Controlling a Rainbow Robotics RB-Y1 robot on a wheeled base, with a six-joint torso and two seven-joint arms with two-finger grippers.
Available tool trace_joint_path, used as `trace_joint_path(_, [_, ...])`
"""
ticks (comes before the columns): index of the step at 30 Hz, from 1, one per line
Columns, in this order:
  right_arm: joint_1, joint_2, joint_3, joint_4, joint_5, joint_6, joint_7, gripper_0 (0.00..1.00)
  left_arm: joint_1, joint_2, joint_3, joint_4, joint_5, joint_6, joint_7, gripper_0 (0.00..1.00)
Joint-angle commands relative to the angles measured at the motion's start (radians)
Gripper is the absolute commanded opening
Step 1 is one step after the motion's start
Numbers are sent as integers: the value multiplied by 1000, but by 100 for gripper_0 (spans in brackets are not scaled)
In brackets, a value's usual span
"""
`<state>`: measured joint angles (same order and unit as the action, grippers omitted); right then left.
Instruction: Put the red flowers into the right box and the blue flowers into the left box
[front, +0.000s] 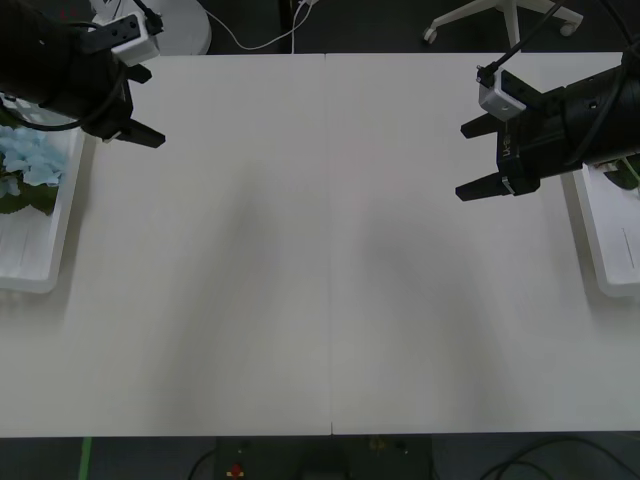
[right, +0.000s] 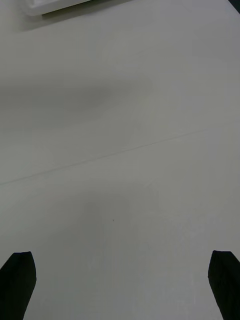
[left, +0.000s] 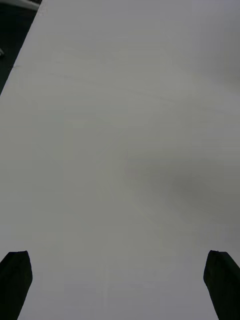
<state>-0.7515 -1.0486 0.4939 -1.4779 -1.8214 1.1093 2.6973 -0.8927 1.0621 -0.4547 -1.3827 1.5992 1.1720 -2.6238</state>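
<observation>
Grippers both spread empty: left gripper (front: 143, 103) upper left by left box (front: 40, 272) holding blue flowers (front: 30, 160), right gripper (front: 480, 160) beside right box (front: 600, 240); sorting looks done.

1. The front view looks from high above the arms, forward and down. It takes in most of the white table (front: 330, 250), and a strip of dark floor at the far edge and the near edge.
2. The right wrist view sits on the right arm, close over the table (right: 125, 150). It looks along the top, past two black fingers (right: 17, 280) at the corners.
3. The left wrist view sits on the left arm, also close over the table (left: 120, 150). It looks past its own black fingers (left: 15, 280).
4. All three views share the bare table top. The thin seam (front: 328, 240) down the middle shows again in the right wrist view (right: 120, 150).
</observation>
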Motion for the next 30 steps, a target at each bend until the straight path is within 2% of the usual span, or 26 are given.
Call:
trace_joint_path(1, [-42,16,-3,-7,-1,-2,8,100,72,-5,122,1,97,74,-81,100])
trace_joint_path(8, [-42,16,-3,-7,-1,-2,8,100,70,-5,136,148,309,227,-81,100])
trace_joint_path(11, [-42,16,-3,-7,-1,-2,8,100,70,-5,140,174,318,253,-81,100])
trace_joint_path(16, [-42,16,-3,-7,-1,-2,8,100,72,-4,140,159,278,267,-81,100])
trace_joint_path(24, [-42,16,-3,-7,-1,-2,8,100,72,10,137,45,220,287,-81,100])
trace_joint_path(30, [-42,16,-3,-7,-1,-2,8,100,72,7,128,45,237,322,-81,100])
